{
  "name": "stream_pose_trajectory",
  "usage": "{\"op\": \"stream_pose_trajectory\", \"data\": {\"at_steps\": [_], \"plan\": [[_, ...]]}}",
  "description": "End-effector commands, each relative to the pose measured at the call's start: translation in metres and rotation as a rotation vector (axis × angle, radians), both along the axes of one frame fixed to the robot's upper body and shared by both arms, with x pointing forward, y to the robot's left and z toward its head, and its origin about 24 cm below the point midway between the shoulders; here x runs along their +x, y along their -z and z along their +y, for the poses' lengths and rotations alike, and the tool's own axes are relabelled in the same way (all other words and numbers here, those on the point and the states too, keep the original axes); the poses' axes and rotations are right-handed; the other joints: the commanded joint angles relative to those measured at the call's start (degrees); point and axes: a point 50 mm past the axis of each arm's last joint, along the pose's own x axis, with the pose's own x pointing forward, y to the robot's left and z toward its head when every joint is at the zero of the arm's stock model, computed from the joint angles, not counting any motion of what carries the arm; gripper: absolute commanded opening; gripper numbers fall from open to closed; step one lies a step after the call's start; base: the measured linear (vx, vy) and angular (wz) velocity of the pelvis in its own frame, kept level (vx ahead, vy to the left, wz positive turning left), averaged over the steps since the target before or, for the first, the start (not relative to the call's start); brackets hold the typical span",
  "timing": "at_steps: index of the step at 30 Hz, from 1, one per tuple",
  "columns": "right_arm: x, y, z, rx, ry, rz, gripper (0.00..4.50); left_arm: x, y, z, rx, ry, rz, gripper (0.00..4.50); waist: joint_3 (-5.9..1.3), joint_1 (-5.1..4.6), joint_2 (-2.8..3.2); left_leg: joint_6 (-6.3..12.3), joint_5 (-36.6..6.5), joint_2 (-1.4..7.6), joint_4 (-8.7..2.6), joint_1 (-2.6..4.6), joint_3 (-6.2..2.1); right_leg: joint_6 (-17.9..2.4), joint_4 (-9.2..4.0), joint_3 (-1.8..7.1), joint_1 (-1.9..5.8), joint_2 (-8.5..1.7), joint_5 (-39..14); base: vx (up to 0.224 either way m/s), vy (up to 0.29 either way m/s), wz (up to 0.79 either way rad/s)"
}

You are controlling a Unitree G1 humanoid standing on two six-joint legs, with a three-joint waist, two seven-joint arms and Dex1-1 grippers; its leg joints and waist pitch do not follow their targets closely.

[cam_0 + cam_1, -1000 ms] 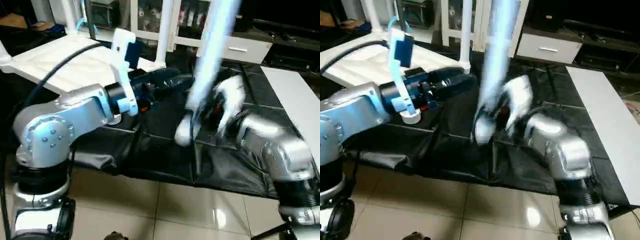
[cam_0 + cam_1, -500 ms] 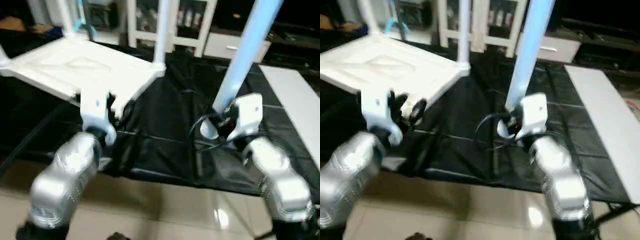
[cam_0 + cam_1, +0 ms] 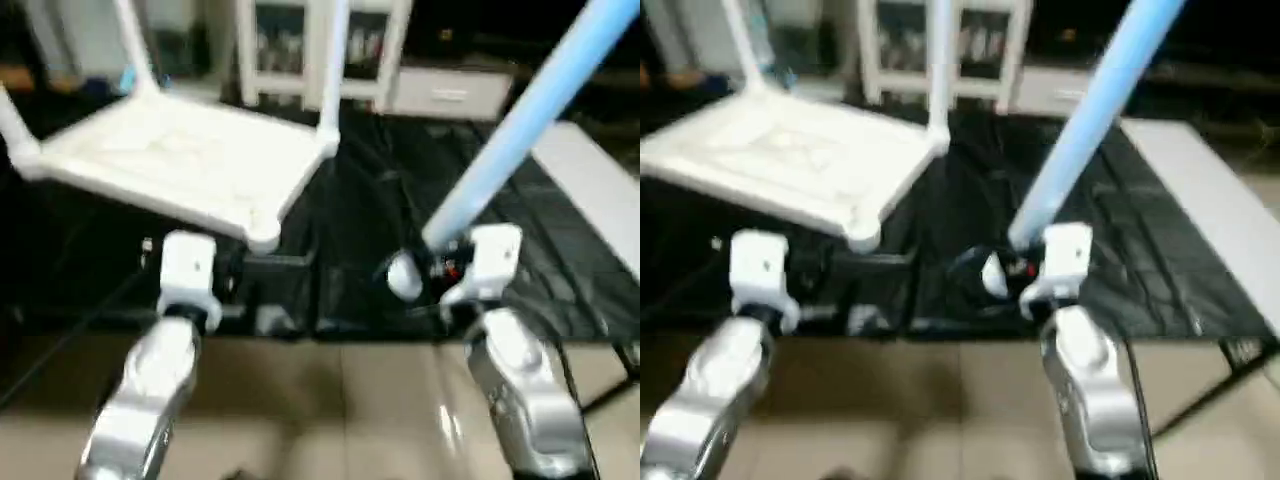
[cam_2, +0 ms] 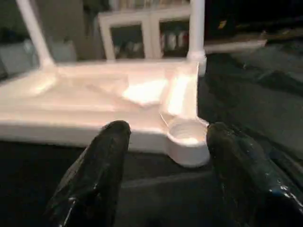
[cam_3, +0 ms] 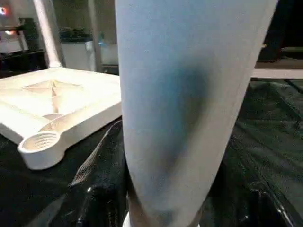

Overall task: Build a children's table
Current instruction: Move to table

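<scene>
1. Tabletop (image 3: pixel 190 165), white and square, lies upside down on a black sheet (image 3: pixel 360 220) spread over a raised table, its ribbed underside facing up.
2. Three white legs already stand up from its corners: one at the far right corner (image 3: pixel 333 70), one at the far left (image 3: pixel 133 50), and one at the left edge (image 3: pixel 15 125).
3. The near corner socket (image 4: pixel 187 142) is round, open and holds no leg; its inner thread shows in the right wrist view.
4. The left gripper (image 4: pixel 165 156) hangs low in front of that socket, its black fingers (image 4: pixel 102 165) spread wide apart with nothing between them; the socket sits just beyond the gap.
5. The right gripper (image 3: pixel 440 268) pinches the fourth leg (image 3: pixel 530 115) near its lower end, fingers pressed against both sides of the tube.
6. That leg slants up and away to the right, well apart from the tabletop, its rounded lower end (image 3: pixel 403 275) poking out to the left of the gripper.
7. A pale flat panel (image 3: pixel 600 190) lies along the sheet's right side.
</scene>
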Motion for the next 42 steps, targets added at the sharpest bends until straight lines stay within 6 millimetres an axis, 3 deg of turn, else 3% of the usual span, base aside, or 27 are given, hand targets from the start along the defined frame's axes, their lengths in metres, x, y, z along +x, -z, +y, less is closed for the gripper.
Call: {"op": "stream_pose_trajectory", "data": {"at_steps": [1, 2, 5, 6, 7, 8, 10, 13, 15, 16, 17, 19, 20, 24, 26, 28, 31, 33, 34, 35, 36, 37, 38, 39, 40, 41, 42], "plan": [[0.0, -0.002, 0.004, 0.003, -0.01, -0.029, 1.82, 0.001, 0.0, 0.006, 0.02, -0.031, -0.028, 2.95, -2.17, -3.84, 1.95, 7.71, -24.5, 1.21, -12.43, 2.33, -0.42, -8.0, -1.41, -1.02, -0.06, 6.37, -24.0, -0.139, 0.286, 0.14], [-0.002, 0.002, 0.0, -0.007, 0.002, -0.019, 1.82, 0.002, -0.001, 0.008, 0.025, -0.055, -0.049, 2.95, -1.96, -4.11, 3.04, 6.54, -31.7, 1.33, -15.24, 1.36, -0.64, -8.1, 3.88, -1.85, 0.66, 7.63, -10.3, -0.143, 0.25, 0.15], [-0.004, 0.007, -0.004, -0.033, 0.008, -0.015, 1.82, 0.002, -0.004, 0.007, 0.036, -0.051, -0.066, 2.95, -1.83, -2.97, 2.41, -2.39, -42.3, 4.32, -16.38, 1.47, -2.87, -8.2, -0.05, -0.14, 2.42, 5.59, 0.8, -0.131, 0.283, 0.06], [-0.006, 0.01, -0.007, -0.047, 0.013, -0.012, 1.82, 0.001, -0.005, 0.006, 0.038, -0.055, -0.075, 2.95, -2.64, -2.3, 1.05, -6.51, -40.3, 6.16, -15.57, 2.31, -4.25, -7.0, -2.18, 2.74, 3.39, 3.5, -0.1, -0.066, 0.154, 0.05], [-0.008, 0.013, -0.009, -0.052, 0.015, -0.006, 1.82, 0.0, -0.006, 0.007, 0.036, -0.066, -0.091, 2.95, -2.67, -2.58, 1.42, -8.42, -37.0, 8.85, -16.45, 3.15, -6.36, -8.3, -1.82, 3.43, 3.28, 3.46, -5.4, -0.066, 0.154, 0.05], [-0.009, 0.014, -0.012, -0.042, 0.014, 0.0, 1.82, -0.002, -0.007, 0.007, 0.02, -0.084, -0.103, 2.95, -2.69, -2.57, 2.43, -7.93, -33.4, 10.33, -18.08, 3.34, -6.93, -6.3, 0.91, 2.82, 2.08, 5.91, -6.1, -0.069, 0.114, 0.16], [-0.009, 0.012, -0.014, -0.019, 0.008, 0.005, 1.82, -0.003, -0.006, 0.009, 0.017, -0.096, -0.104, 2.95, -2.74, -2.12, 3.15, -4.48, -25.8, 8.92, -18.04, 2.11, -5.37, -4.0, 3.1, 2.8, 1.16, 6.82, -7.6, -0.088, 0.07, 0.15], [-0.01, 0.008, -0.017, -0.033, -0.01, -0.002, 1.82, -0.003, -0.005, 0.011, -0.009, -0.105, -0.112, 2.95, -3.57, -1.44, 2.49, -1.1, -30.3, 5.2, -17.79, 0.89, -4.01, -4.3, -0.14, 4.15, 3.01, 5.72, -9.7, -0.096, -0.041, -0.08], [-0.011, 0.008, -0.02, -0.036, -0.01, -0.007, 1.82, -0.002, -0.003, 0.011, -0.004, -0.086, -0.106, 2.95, -3.25, -0.37, 0.52, -0.8, -26.6, 0.67, -11.73, -1.81, -0.27, -8.4, -8.0, 7.42, 2.6, -0.51, -18.3, -0.085, -0.138, -0.14], [-0.011, 0.008, -0.021, -0.041, -0.006, -0.009, 1.82, -0.001, -0.005, 0.009, -0.008, -0.069, -0.112, 2.95, -3.25, 0.63, -0.73, 0.91, -19.4, -0.58, -8.56, -1.96, 1.2, -7.4, -9.81, 8.48, 2.54, -2.91, -26.7, -0.084, -0.143, -0.14], [-0.01, 0.009, -0.022, -0.048, -0.004, -0.011, 1.82, -0.001, -0.006, 0.008, -0.011, -0.059, -0.118, 2.95, -3.51, 2.45, -1.9, 4.17, 0.0, 0.61, -5.92, -3.16, 1.02, -0.3, -10.41, 9.89, 3.75, -4.85, -38.4, -0.045, -0.095, -0.24], [-0.008, 0.008, -0.024, -0.052, -0.001, -0.016, 1.82, 0.001, -0.014, 0.006, -0.022, -0.047, -0.148, 2.95, -3.11, 2.53, -0.36, 1.08, -6.4, 2.03, -9.83, -2.72, 1.43, -2.3, -9.47, 6.65, 4.1, -0.94, -41.5, -0.012, -0.05, -0.34], [-0.007, 0.007, -0.024, -0.042, 0.001, -0.019, 1.82, 0.002, -0.016, 0.007, -0.023, -0.054, -0.155, 2.95, -3.17, 1.75, 0.44, -0.49, -19.3, 3.0, -11.24, -0.68, 1.45, -4.2, -8.73, 5.14, 3.3, 1.93, -39.8, -0.013, -0.022, -0.2], [-0.005, 0.003, -0.022, -0.034, -0.003, -0.028, 1.82, 0.003, -0.018, 0.009, -0.006, -0.045, -0.166, 2.95, -1.1, -0.98, 2.12, -2.25, -48.7, 4.02, -15.01, 3.38, 0.06, -6.4, -7.67, 1.59, 4.7, 5.16, -32.1, 0.0, 0.0, 0.0], [-0.004, 0.003, -0.021, -0.029, -0.011, -0.028, 1.82, 0.003, -0.018, 0.009, -0.005, -0.045, -0.166, 2.95, -1.17, -1.42, 2.05, -2.42, -49.4, 3.85, -15.88, 4.07, 0.63, -7.1, -7.24, 2.02, 6.0, 4.82, -28.3, 0.053, 0.045, -0.12], [-0.004, 0.003, -0.018, -0.031, -0.025, -0.025, 1.82, 0.003, -0.017, 0.009, -0.004, -0.046, -0.163, 2.95, -0.97, -1.66, 1.18, -2.22, -43.7, 2.38, -13.59, 4.71, 2.4, -7.4, -10.82, 2.96, 5.98, 2.8, -37.7, 0.086, 0.024, -0.09], [-0.005, 0.004, -0.016, -0.029, -0.036, -0.02, 1.82, 0.003, -0.017, 0.009, -0.006, -0.043, -0.161, 2.95, -2.25, 0.67, -0.03, 4.31, -15.9, 1.31, -10.45, 0.24, 4.36, -5.4, -13.66, 6.54, 10.6, -0.62, -48.1, 0.103, 0.004, -0.12], [-0.006, 0.005, -0.015, -0.025, -0.046, -0.017, 1.82, 0.003, -0.017, 0.008, -0.007, -0.039, -0.16, 2.95, -3.22, 0.9, 0.85, 6.05, -8.8, 1.59, -11.8, 0.34, 4.39, -7.3, -12.45, 5.1, 11.15, 2.17, -35.3, 0.145, 0.031, -0.02], [-0.006, 0.004, -0.013, -0.023, -0.052, -0.017, 1.82, 0.003, -0.017, 0.008, -0.007, -0.038, -0.159, 2.95, -3.6, 0.64, 1.24, 6.44, -7.7, 1.86, -12.49, 1.26, 4.16, -8.1, -11.65, 4.34, 10.87, 3.51, -29.0, 0.164, 0.038, 0.01], [-0.006, 0.004, -0.013, -0.025, -0.055, -0.019, 1.82, 0.003, -0.016, 0.008, -0.008, -0.038, -0.158, 2.95, -4.27, -2.04, 2.57, 13.42, -4.3, 4.83, -14.11, 8.67, -0.76, -8.7, -5.75, 1.71, 5.37, 7.35, -11.8, 0.23, 0.038, 0.05], [-0.005, 0.002, -0.012, -0.023, -0.062, -0.024, 1.82, 0.003, -0.016, 0.008, -0.008, -0.038, -0.156, 2.95, -4.87, -3.28, 2.74, 18.32, -3.5, 6.16, -13.81, 12.23, -3.13, -7.5, -3.16, 1.58, 2.06, 7.39, -10.9, 0.267, 0.003, 0.03], [-0.004, 0.001, -0.011, -0.022, -0.071, -0.028, 1.82, 0.003, -0.015, 0.008, -0.005, -0.037, -0.154, 2.95, -5.01, -4.03, 1.87, 28.26, 1.5, 9.04, -13.06, 14.4, -5.83, -3.2, 0.95, 2.72, -1.73, 5.69, -10.9, 0.267, 0.003, 0.03], [-0.004, 0.0, -0.011, -0.021, -0.074, -0.028, 1.82, 0.003, -0.015, 0.008, -0.005, -0.036, -0.154, 2.95, -5.12, -4.21, 1.46, 31.89, 5.7, 9.25, -12.6, 14.3, -6.09, -1.0, 2.27, 3.29, -3.09, 5.0, -10.2, 0.215, -0.06, -0.13], [-0.003, 0.0, -0.01, -0.022, -0.083, -0.027, 1.82, 0.004, -0.015, 0.008, -0.006, -0.034, -0.155, 2.95, -3.48, -2.56, 0.0, 37.38, 5.8, 4.22, -14.18, 8.26, -7.33, 1.1, 1.39, 4.18, -0.38, 4.75, -8.0, 0.087, -0.047, -0.13], [-0.003, -0.001, -0.01, -0.03, -0.088, -0.031, 1.82, 0.004, -0.015, 0.008, -0.006, -0.033, -0.156, 2.95, -3.27, -1.97, -0.61, 32.29, 3.9, -1.27, -12.27, 4.7, -3.81, 1.2, -4.93, 6.5, 3.52, 3.67, -5.0, 0.127, -0.077, 0.01], [-0.002, -0.001, -0.011, -0.032, -0.081, -0.035, 1.82, 0.005, -0.016, 0.007, -0.008, -0.031, -0.157, 2.95, -4.12, 1.04, -2.45, 21.54, -5.0, -4.7, 0.65, -4.67, 0.35, 4.2, -11.7, 12.89, 13.98, -8.57, -9.8, 0.135, -0.023, 0.51], [-0.002, -0.002, -0.012, -0.024, -0.07, -0.041, 1.82, 0.005, -0.016, 0.007, -0.011, -0.027, -0.159, 2.95, -4.06, 0.94, -2.7, 15.4, -2.3, -3.0, 2.27, -6.57, 0.08, 4.7, -10.93, 8.69, 13.87, -7.8, -4.4, 0.229, -0.03, 0.7]]}}
